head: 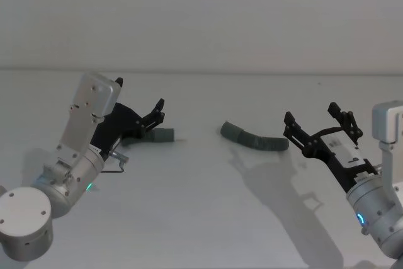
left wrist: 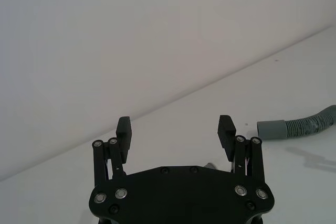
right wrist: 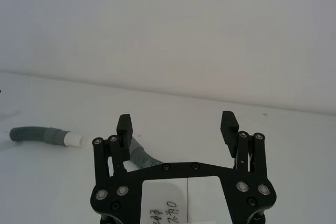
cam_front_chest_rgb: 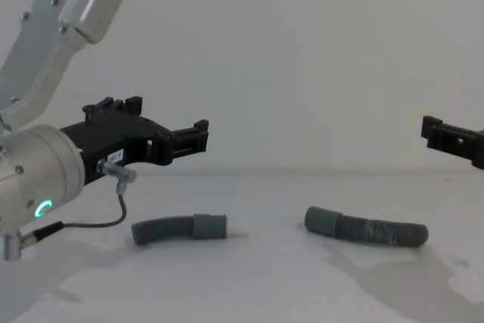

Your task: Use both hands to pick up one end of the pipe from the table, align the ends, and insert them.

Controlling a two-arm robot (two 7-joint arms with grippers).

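Left gripper (left wrist: 175, 128) hovers, jaws spread and empty, above the white-tipped hose piece (cam_front_chest_rgb: 178, 228), right gripper (right wrist: 177, 125) likewise near the plain-cuffed hose piece (cam_front_chest_rgb: 367, 230) on the table (cam_front_chest_rgb: 257, 285).

The plain, matte white-grey bench (head: 201, 218) spreads wide and flat. Two things lie directly on it, well apart, each resting on its side. Toward the robot's left lies the shorter dark-grey corrugated flexible hose piece (cam_front_chest_rgb: 168, 230), gently curved. Its smooth grey cuff (cam_front_chest_rgb: 209, 225) and narrow whitish tip (cam_front_chest_rgb: 237, 234) point toward the middle. Toward the right lies the longer dark-grey corrugated hose piece (cam_front_chest_rgb: 378, 231), slightly bowed, its plain smooth grey cuff (cam_front_chest_rgb: 321, 219) turned toward the other piece. A bare stretch of bench separates the two cuffs. Soft grey shadows (head: 283, 206) fall across the near surface.
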